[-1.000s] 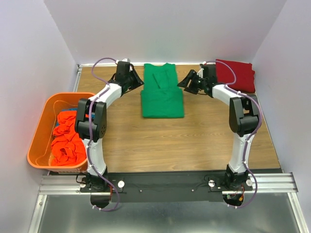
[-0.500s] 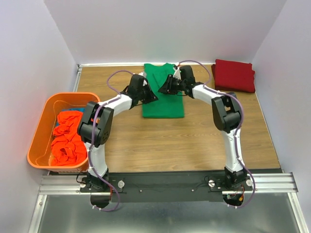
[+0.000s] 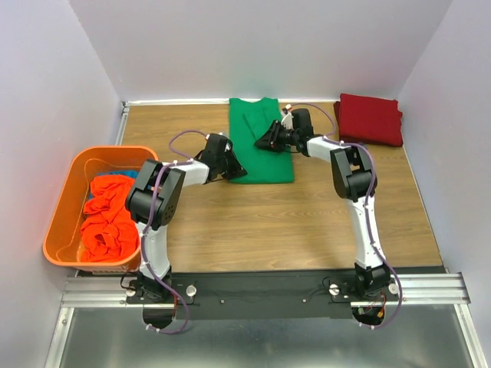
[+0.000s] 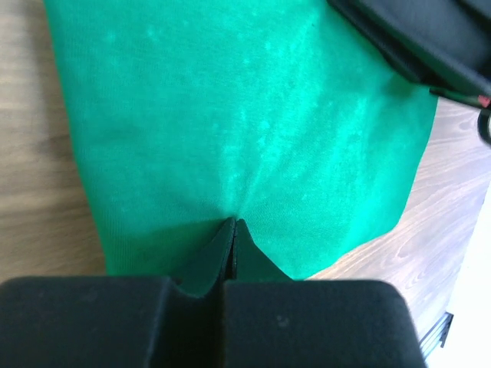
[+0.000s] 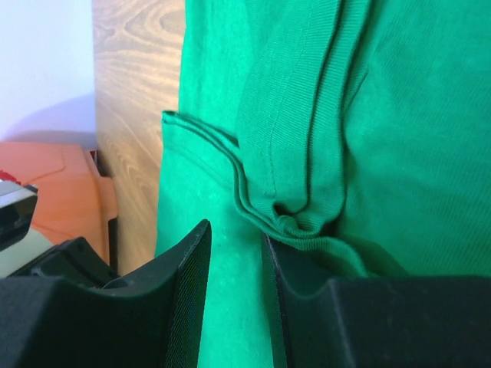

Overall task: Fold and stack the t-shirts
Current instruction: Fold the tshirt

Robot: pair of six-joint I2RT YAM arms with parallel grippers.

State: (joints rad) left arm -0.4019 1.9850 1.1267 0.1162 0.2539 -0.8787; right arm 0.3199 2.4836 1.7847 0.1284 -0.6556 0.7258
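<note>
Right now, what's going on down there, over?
Left gripper shut on green t-shirt, at its edge. Right gripper astride a folded edge, grip unclear. Nothing blocking.

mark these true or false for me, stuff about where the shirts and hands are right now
1. The left hand is shut on the green shirt's edge. True.
2. The red shirt lies in the bin. False: it lies folded at the far right corner of the table.
3. Orange-red shirts lie in the bin. True.
4. The right hand is over the red shirt. False: it is at the green shirt.
5. The green shirt lies on top of the red shirt. False: they lie apart on the table.
</note>
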